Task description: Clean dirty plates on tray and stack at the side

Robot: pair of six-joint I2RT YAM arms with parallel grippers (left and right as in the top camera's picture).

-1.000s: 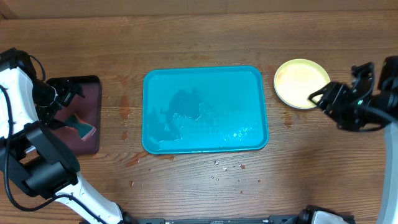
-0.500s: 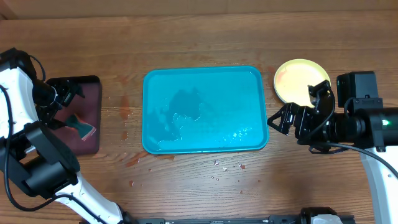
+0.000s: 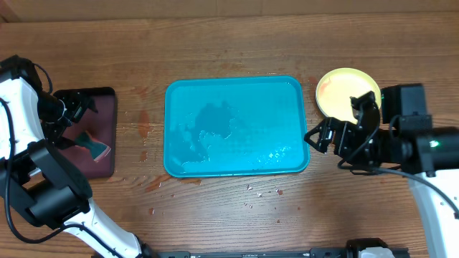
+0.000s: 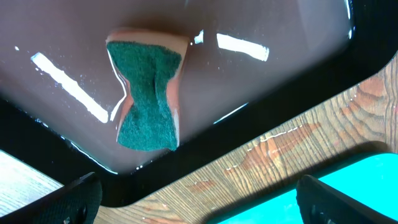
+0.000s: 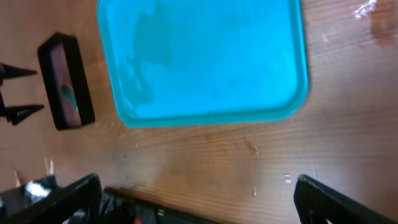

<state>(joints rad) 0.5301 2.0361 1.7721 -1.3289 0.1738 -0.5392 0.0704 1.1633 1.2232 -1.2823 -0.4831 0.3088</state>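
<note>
The turquoise tray (image 3: pixel 237 93) lies mid-table, wet and holding no plates; it also shows in the right wrist view (image 5: pixel 205 56) and as a corner in the left wrist view (image 4: pixel 367 186). A yellow-green plate (image 3: pixel 341 89) sits on the table right of the tray, partly behind my right arm. The white and pale blue plates are not visible. My right gripper (image 3: pixel 316 137) (image 5: pixel 199 200) is open and empty, just off the tray's right edge. My left gripper (image 3: pixel 76 106) (image 4: pixel 199 202) is open and empty over the black tray.
A black tray with maroon inside (image 3: pixel 100 97) (image 4: pixel 261 93) (image 5: pixel 65 81) lies at the left, holding a green-topped sponge (image 3: pixel 94 146) (image 4: pixel 148 93). Red crumbs and water drops (image 3: pixel 262 192) dot the wood in front of the turquoise tray.
My right arm swung left from beside the yellow-green plate to the turquoise tray's right edge. The left arm and the sponge have not moved.
</note>
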